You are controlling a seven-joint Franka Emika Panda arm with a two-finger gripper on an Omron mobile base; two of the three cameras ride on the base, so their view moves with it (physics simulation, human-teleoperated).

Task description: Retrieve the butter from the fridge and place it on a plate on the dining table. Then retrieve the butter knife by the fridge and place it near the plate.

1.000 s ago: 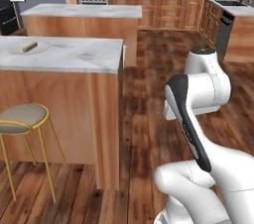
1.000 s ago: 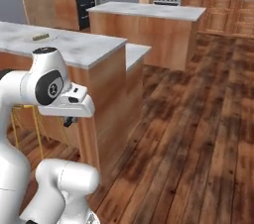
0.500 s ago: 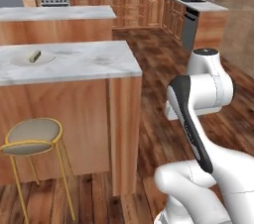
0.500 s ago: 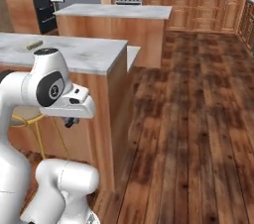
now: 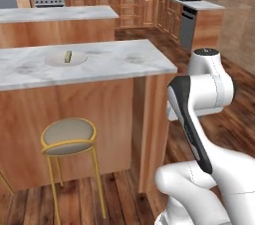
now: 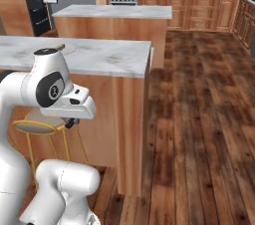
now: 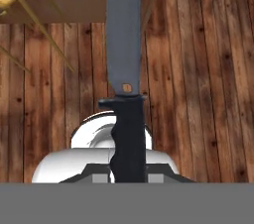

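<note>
Hand view: I am carrying the butter knife (image 7: 126,69) in the gripper (image 7: 128,171), jaws shut tight on the black handle, grey blade running straight out ahead over the wood floor (image 7: 198,69). The grip is looking centred and the blade is not sagging, so I am leaving it alone.

Near, on the left of the base: 2 gold-legged stools are standing tucked against the wood side of the dining table (image 5: 129,62). The arm is folded low beside that side, hand below the marble surface. I am judging the step in hand as the carry and approach to the surface.

On the surface: the plate (image 5: 52,59) is sitting well in from the near edge, off-white, hard to pick out from the marble. The butter (image 5: 67,56) is already lying on it, roughly at the middle. So the first half of the task is looking done.

To do this well, I am planning to:
- lift the hand clear above the marble edge before reaching in, as the long blade could catch the side
- steer wide of the stools
- lower the blade flat on bare marble just beside the plate, not on it, clear of the butter
- open only once the knife is resting.

Far: the fridge (image 6: 37,5) is standing at the back left, beyond a second marble island (image 6: 114,12).
</note>
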